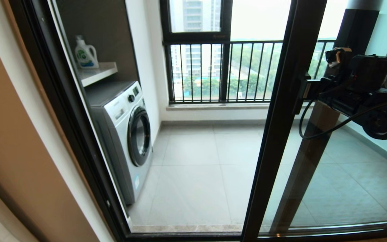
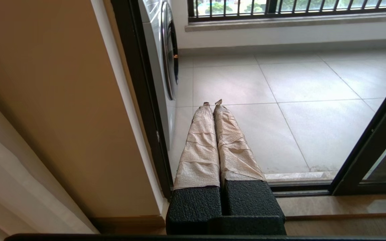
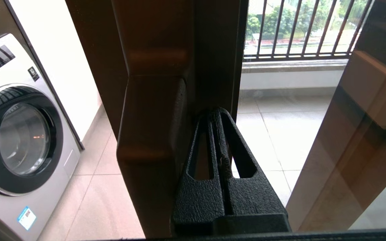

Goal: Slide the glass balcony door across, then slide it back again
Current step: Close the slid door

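Observation:
The glass balcony door (image 1: 331, 174) stands part-way across, its dark brown stile (image 1: 281, 117) near the middle of the doorway. The small dark handle (image 1: 299, 97) sits on that stile. My right gripper (image 1: 307, 90) is shut with nothing between its fingers, its tips against the stile just beside the handle (image 3: 152, 117); the right wrist view shows the black fingers (image 3: 224, 140) pressed together there. My left gripper (image 2: 213, 102) is shut, its tape-wrapped fingers (image 2: 199, 147) held low by the left door jamb, apart from the door stile (image 2: 370, 150).
Through the opening are a white washing machine (image 1: 126, 134) at the left, a detergent bottle (image 1: 85, 53) on a shelf above it, tiled balcony floor (image 1: 197, 174) and a window with black railing bars (image 1: 213, 74). The dark door jamb (image 1: 76, 134) and the floor track (image 2: 300, 190) bound the opening.

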Controlling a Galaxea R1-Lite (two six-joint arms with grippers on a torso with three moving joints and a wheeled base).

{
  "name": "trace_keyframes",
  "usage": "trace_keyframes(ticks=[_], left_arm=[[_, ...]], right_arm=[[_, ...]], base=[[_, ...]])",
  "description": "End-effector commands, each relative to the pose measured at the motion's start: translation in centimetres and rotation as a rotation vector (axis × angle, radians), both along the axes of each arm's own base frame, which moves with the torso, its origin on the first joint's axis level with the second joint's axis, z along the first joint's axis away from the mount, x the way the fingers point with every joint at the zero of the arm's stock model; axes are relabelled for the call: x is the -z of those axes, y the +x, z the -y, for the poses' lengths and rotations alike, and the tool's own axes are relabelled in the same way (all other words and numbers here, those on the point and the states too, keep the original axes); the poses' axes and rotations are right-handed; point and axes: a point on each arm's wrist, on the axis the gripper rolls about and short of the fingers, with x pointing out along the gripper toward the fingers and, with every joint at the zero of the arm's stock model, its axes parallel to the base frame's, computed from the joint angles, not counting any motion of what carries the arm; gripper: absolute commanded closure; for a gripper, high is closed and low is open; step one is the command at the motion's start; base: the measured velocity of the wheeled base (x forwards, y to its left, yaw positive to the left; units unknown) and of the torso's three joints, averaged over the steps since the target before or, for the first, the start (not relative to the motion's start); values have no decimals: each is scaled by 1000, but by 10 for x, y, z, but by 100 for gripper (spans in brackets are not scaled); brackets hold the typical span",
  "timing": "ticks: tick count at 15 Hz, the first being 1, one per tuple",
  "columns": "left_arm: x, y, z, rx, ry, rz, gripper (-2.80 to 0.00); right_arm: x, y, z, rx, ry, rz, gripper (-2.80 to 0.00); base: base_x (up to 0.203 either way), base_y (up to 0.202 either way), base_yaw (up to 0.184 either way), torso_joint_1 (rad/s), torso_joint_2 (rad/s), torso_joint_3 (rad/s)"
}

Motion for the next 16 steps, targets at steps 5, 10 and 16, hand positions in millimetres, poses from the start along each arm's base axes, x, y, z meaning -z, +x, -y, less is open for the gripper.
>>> trace_keyframes(ticks=[5,10,16], left_arm=[[0,0,0,0,0,-1,0],[0,0,0,0,0,-1,0],[0,0,0,0,0,-1,0]], right_arm=[[6,7,-27,-44,-2,-8,0],[3,12,-50,-69,1,11,0],[14,19,-99,-112,-25,13,0]], base=[[0,0,0,0,0,0],[0,0,0,0,0,0],[0,0,0,0,0,0]])
